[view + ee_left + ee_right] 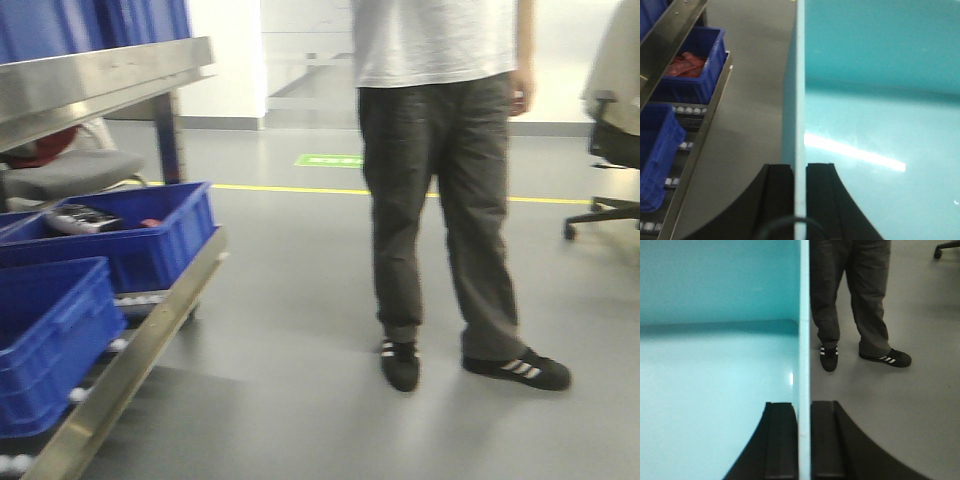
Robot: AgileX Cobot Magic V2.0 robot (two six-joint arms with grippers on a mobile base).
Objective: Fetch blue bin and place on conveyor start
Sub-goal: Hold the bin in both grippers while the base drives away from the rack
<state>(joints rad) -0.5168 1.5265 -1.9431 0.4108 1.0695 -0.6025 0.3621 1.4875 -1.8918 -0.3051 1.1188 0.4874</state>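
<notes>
The blue bin [875, 120] is a pale aqua tub with smooth walls. In the left wrist view my left gripper [800, 170] is shut on the bin's left rim, one black finger inside and one outside. In the right wrist view the bin [715, 365] fills the left half, and my right gripper [804, 407] is shut on its right rim the same way. The bin hangs above the grey floor. The bin and both grippers are out of the front view. The conveyor start is not in view.
A stainless steel rack [130, 330] with roller tracks stands at the left and holds dark royal-blue crates [50, 340], one with red items [685, 65]. A person in dark trousers [440, 200] stands ahead on the grey floor. An office chair [610, 150] is at the far right.
</notes>
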